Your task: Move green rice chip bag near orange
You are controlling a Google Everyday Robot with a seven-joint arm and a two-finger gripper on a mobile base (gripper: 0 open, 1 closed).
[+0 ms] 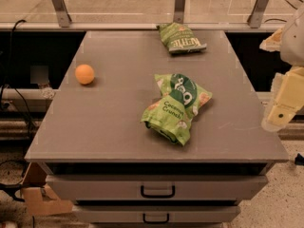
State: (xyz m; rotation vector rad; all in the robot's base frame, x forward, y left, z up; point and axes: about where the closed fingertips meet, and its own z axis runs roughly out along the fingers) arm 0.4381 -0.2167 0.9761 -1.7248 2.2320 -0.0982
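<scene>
The large light-green glossy rice chip bag [175, 107], with its dark green round logo and white "Coconut Crunch" lettering, lies flat and somewhat crumpled a little right of the middle of the grey flat worktop [118, 137]. Its long axis runs on a slant from the far right to the near left. The small round plain orange [84, 74] sits by the left edge, further back, well apart from the bag with nothing lying between them. That layout looks like the starting arrangement of the task: the bag has the whole leftward stretch yet to cover, so the move is not yet done. A smaller, darker green snack bag with white "Kettle" lettering [181, 38] rests at the far edge, apart from both. It is similar enough in colour to be mistaken for the target, so the lettering is the thing to go by.

The cream-coloured pincer [280, 109] hangs off the right side of the worktop, beyond its edge and a little above the surface, near the bag but not touching it — nor touching anything else. It holds nothing that can be seen. It is spread fully open. Judging by its position, the next move would be a reach leftward and down onto the bag — the puffy, slippery foil may well shift under a loose grip.
</scene>
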